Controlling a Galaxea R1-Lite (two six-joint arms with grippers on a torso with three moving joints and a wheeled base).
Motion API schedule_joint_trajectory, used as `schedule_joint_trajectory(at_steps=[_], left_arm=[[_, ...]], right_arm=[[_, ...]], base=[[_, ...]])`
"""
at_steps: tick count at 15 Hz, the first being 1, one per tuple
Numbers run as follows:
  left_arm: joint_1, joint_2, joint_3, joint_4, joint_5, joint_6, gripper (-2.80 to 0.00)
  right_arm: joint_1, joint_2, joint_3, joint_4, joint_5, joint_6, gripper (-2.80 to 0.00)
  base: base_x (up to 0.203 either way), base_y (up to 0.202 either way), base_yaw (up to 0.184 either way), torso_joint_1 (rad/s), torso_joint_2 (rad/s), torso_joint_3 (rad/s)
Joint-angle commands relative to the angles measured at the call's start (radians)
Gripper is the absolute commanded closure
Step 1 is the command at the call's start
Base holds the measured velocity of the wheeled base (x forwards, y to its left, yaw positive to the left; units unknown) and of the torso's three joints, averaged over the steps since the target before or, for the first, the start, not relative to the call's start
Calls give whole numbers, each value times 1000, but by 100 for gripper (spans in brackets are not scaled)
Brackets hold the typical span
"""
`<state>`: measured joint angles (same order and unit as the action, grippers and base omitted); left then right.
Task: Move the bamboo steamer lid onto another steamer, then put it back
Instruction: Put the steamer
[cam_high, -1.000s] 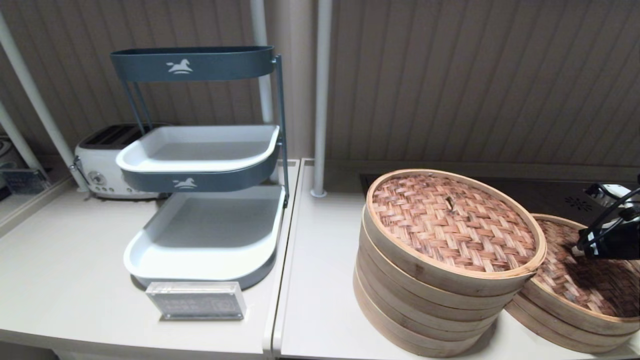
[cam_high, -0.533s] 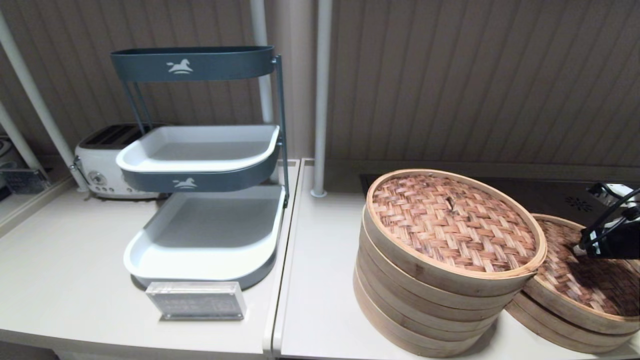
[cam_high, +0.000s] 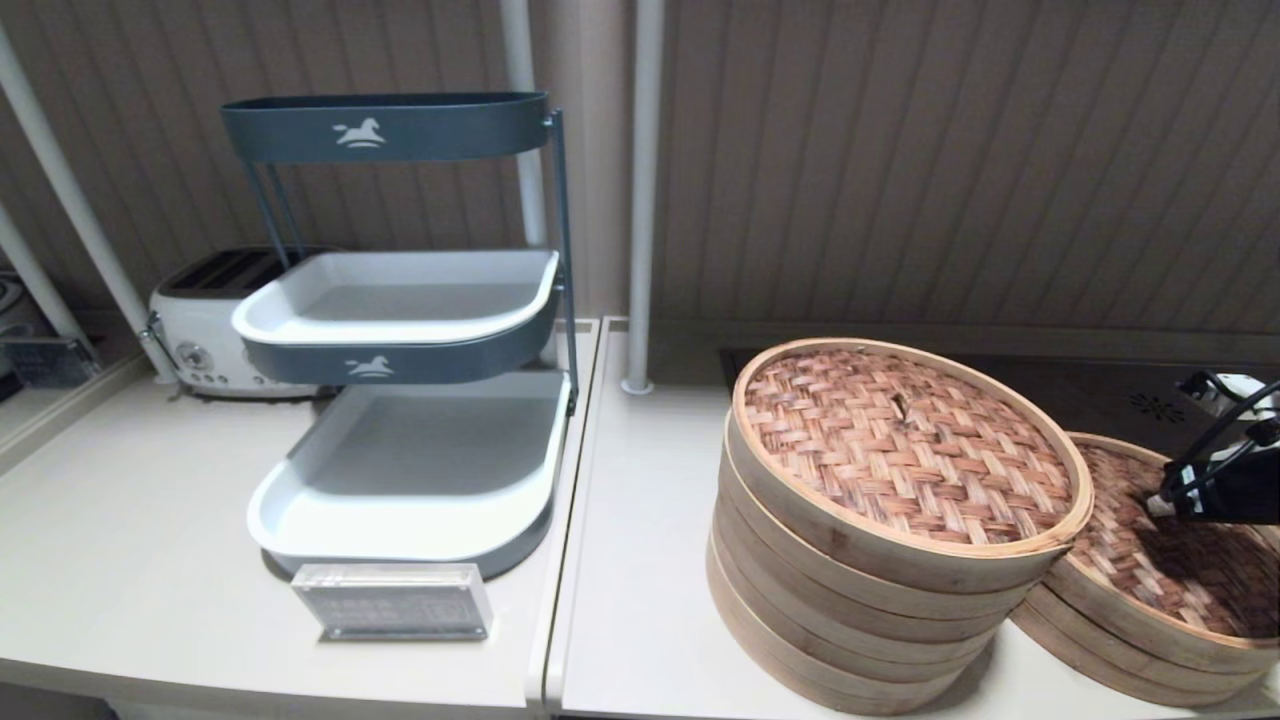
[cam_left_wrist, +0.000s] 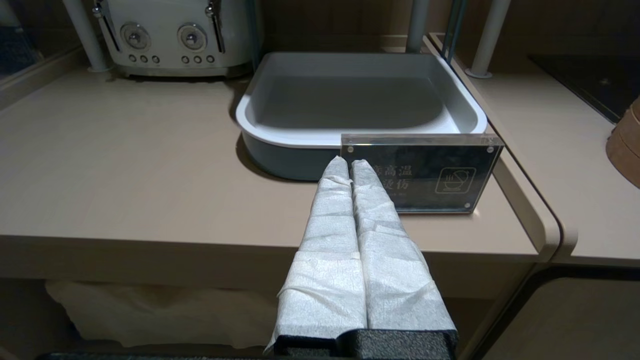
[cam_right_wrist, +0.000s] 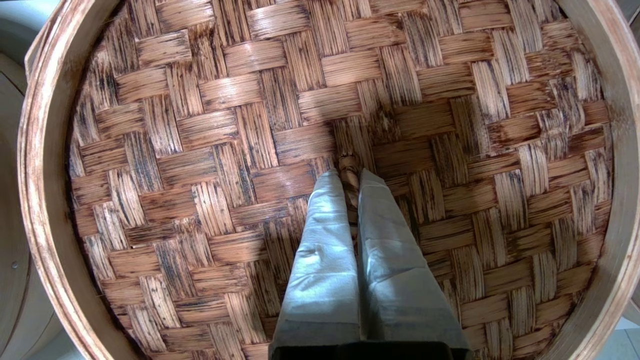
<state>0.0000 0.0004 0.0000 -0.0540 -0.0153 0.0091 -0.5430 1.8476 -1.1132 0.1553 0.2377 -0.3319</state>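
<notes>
Counter (cam_high: 640, 600) carried two steamers side by side at the right. Tall stack (cam_high: 880, 590), the other steamer, stood nearer the middle with its own woven lid on, so the target top was already covered. Just beside it, touching or nearly so, sat a low steamer (cam_high: 1130, 640) at the frame edge, and the bamboo steamer lid (cam_high: 1160, 560) lay seated on it, rim level. Right gripper (cam_right_wrist: 350, 175) was at the lid's centre, fingers (cam_right_wrist: 325, 240) pinched nearly together on the small loop handle (cam_right_wrist: 348, 167), likely because that loop was the only graspable point. Lid looked already carried and set down, not yet let go. Left gripper (cam_left_wrist: 350, 165) was parked low in front of the counter by the acrylic sign (cam_left_wrist: 420, 172), fingers pressed together, holding nothing.
</notes>
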Motion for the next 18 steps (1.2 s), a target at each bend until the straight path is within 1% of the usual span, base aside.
schedule_joint_trajectory(at_steps=[1, 18], left_arm=[[0, 0, 28, -1, 0, 0, 0], [0, 0, 28, 0, 0, 0, 0]], right_arm=[[2, 2, -1, 1, 2, -2, 0], [8, 12, 0, 0, 0, -1, 0]], base=[[0, 0, 0, 0, 0, 0], [0, 0, 0, 0, 0, 0]])
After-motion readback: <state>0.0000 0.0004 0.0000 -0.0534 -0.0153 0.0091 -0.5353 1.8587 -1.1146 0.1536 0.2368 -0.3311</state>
